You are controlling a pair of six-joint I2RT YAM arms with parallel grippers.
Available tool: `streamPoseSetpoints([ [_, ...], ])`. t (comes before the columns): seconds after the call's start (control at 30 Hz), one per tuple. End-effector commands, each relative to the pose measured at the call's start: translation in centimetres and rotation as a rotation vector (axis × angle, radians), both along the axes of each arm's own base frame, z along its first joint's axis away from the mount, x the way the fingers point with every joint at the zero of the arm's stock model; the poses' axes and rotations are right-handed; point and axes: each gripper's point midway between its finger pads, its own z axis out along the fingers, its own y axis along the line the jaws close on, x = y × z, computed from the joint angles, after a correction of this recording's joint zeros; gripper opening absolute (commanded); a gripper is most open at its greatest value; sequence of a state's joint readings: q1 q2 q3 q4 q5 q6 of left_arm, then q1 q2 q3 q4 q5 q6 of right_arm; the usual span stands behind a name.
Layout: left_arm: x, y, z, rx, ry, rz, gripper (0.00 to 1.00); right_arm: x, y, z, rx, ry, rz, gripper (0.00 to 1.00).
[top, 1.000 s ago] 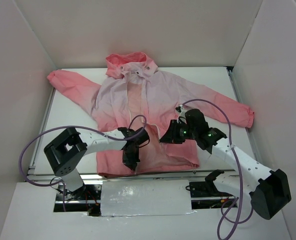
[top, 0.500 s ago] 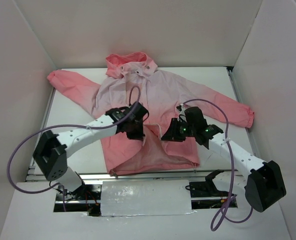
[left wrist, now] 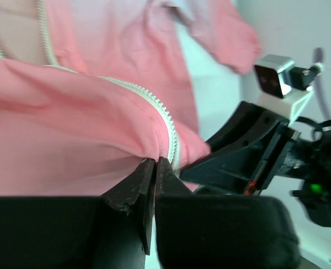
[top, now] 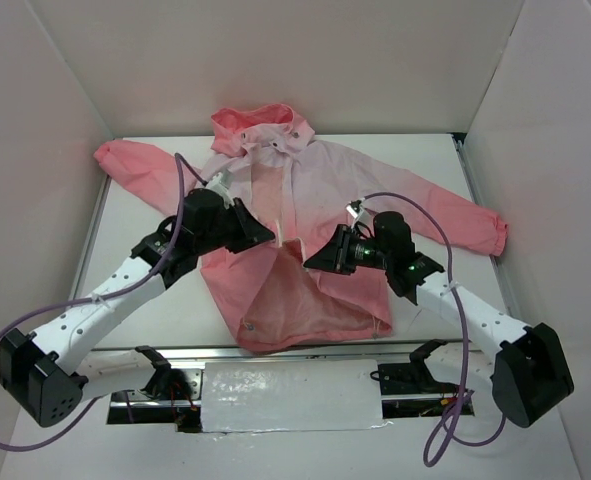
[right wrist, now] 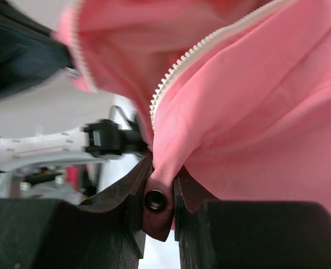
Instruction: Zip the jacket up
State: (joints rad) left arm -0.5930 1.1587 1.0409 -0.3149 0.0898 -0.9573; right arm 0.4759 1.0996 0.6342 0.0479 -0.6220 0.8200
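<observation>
Jacket lies face-up on white tabletop, hood at far side. One sleeve is spread to view-left, the other to view-right. Coral hem is near the arms' edge of the tabletop. Chest is open w/ inner lining showing, and the lower front is bunched up betw. the two grippers.

Left gripper is at mid-front, on the view-left front panel. Wrist cam: left gripper almost fully closed, only a thin slit betw. fingers, pinching pink fabric right beside the white zipper teeth. The teeth curve down the fold into the pinch; can't tell if the slider itself is gripped. The right arm's black fingers and its wrist cam sit close by, just past the fold.

Right gripper is just view-right of the left one and slightly nearer the arms, on the opposite front edge. Wrist cam: right gripper narrowly open, clamped on a folded pink edge tab carrying a dark-ringed snap; the snap sits betw. the fingers. Zipper teeth of this side run up and away from the grip. Left arm is blurred in the background.

The two grippers are near each other, not touching, each w/ its own zipper edge.
</observation>
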Motion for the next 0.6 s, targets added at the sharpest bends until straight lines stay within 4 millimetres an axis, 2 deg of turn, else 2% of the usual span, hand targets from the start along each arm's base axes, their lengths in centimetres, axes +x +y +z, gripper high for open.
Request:
streamPoseSetpoints([
  [0.0,0.1,-2.5,3.8,-0.252,-0.094,-0.038,0.00,-0.4,1.6,6.1,0.205,-0.117,0.001,0.00],
  [0.03,0.1,-2.6,5.4,-0.302,-0.148,-0.039,0.00,-0.4,1.7,6.2,0.217,-0.138,0.001,0.00],
  [0.1,-0.3,-2.4,5.6,-0.340,-0.170,-0.041,0.00,-0.9,2.0,7.2,0.300,-0.156,0.025,0.00],
  [0.23,-0.8,-2.2,5.5,-0.357,-0.179,-0.046,0.00,-1.8,2.5,7.9,0.370,-0.185,0.081,0.00],
  [0.27,-1.1,-2.2,4.9,-0.364,-0.166,-0.048,0.00,-2.0,2.4,8.1,0.389,-0.209,0.085,0.00],
  [0.43,-1.6,-2.2,4.6,-0.422,-0.165,-0.052,0.00,-2.0,2.4,8.1,0.395,-0.203,0.085,0.00],
  [0.57,-2.0,-2.5,4.5,-0.450,-0.174,-0.073,0.00,-2.5,2.5,8.9,0.440,-0.218,0.110,0.00],
])
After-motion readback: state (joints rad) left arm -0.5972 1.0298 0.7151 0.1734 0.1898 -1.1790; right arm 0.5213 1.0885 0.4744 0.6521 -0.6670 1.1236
